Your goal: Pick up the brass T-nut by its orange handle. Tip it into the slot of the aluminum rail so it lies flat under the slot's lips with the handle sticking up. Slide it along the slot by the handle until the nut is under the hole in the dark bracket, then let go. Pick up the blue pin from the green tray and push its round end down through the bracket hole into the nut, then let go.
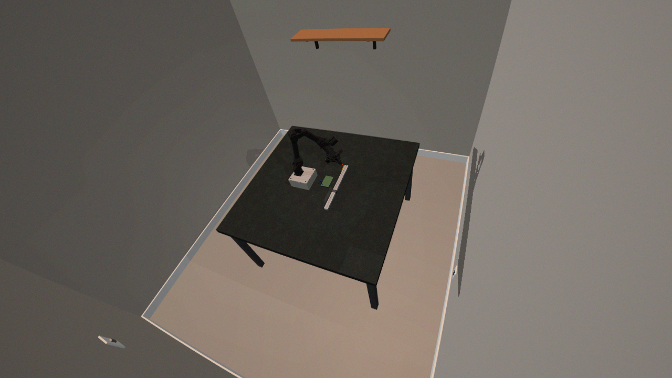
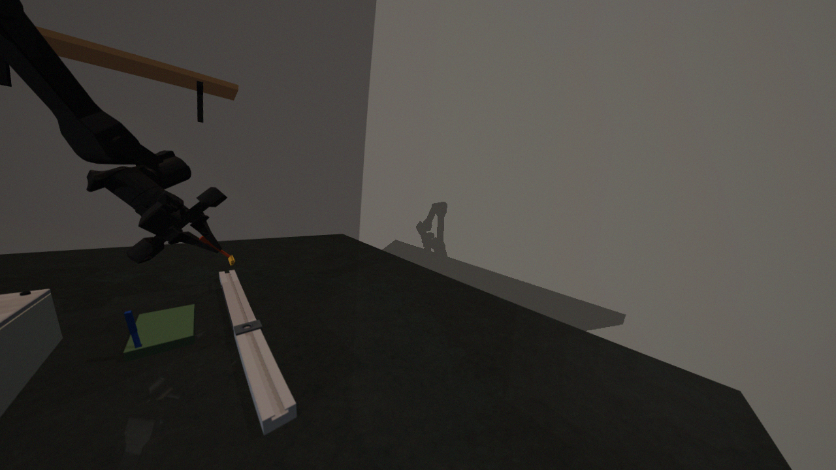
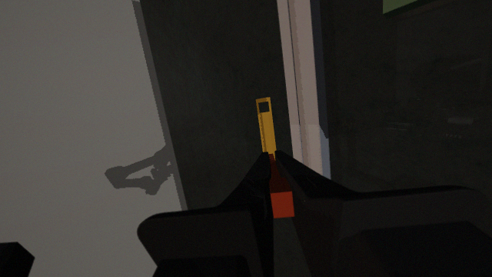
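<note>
Gripping the orange handle (image 1: 342, 164) (image 2: 204, 240) (image 3: 282, 205) between nearly closed fingers, the hand (image 1: 341, 163) (image 2: 221, 250) (image 3: 271, 157) slants down near the rail's end toward the bench's far edge, as the top view shows it. The brass T-nut (image 2: 231, 260) (image 3: 269, 131) sticks out just past the fingertips, outside the slot; in the exterior view it hangs above that end of the aluminum rail (image 1: 339, 180) (image 2: 252, 356) (image 3: 307, 77), apart from it.

The rail lies lengthwise between the bench's far and near edges, with the dark bracket (image 1: 334, 190) (image 2: 239, 330) across it. Beside it, toward the left edge, sits the green tray (image 1: 327, 180) (image 2: 169, 327) (image 3: 400, 5), where the blue pin (image 1: 321, 182) (image 2: 132, 329) stands slightly tilted at one side. Farther toward that edge is the pale box (image 1: 303, 182) (image 2: 29, 339) bearing the arm.

All this rests on a blackish, faintly mottled bench (image 1: 282, 225) (image 2: 467, 397) (image 3: 215, 77). Around it are a pinkish-tan floor (image 1: 282, 305) and plain grey walls, one carrying an orange-brown shelf (image 1: 340, 34) (image 2: 145, 65) beyond the far edge. The arm's shadow (image 2: 441, 228) (image 3: 116, 177) falls on the wall beyond the right edge.
</note>
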